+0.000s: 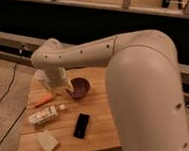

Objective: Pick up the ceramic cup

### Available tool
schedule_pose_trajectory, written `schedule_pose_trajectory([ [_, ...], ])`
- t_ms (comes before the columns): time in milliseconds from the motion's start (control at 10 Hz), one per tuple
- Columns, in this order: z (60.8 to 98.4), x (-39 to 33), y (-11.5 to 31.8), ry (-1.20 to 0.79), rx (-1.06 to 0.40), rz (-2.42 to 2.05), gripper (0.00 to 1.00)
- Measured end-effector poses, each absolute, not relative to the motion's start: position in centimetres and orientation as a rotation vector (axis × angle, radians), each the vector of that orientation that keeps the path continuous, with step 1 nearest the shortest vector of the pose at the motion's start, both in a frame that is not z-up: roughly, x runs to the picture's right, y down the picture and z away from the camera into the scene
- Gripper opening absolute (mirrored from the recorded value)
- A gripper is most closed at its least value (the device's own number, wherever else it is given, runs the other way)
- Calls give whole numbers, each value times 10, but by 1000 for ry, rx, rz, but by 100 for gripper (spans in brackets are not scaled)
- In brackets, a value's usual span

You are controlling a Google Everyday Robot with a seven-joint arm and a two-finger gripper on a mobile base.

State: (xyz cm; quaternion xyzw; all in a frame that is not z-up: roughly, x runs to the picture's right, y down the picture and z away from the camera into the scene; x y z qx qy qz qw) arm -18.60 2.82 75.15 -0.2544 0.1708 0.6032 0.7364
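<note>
The small pale beige ceramic cup (39, 75) stands on the light wooden table (101, 134), left of the wide dark maroon bowl (80, 88). The robot's white gripper (59, 83) hangs just left of that bowl, between it and the cup. The gripper is partly open.

hand (59, 84) raised between ceramic cup (40, 76) and dark bowl (79, 88), carrot (44, 100) just in front, open tabletop (99, 109) beside phone (82, 125)

1 arm (86, 53) — cream-white, smooth, rounded | small dark dots | pincer (58, 83) pale, beneath arm's bend
</note>
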Motion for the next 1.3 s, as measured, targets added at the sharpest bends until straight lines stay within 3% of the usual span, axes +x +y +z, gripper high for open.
schedule_pose_trajectory([
  [600, 814, -284, -77, 308, -475, 1231, 65],
  [900, 835, -297, -108, 333, -398, 1219, 65],
  [1300, 868, -270, -115, 417, -380, 1284, 65],
])
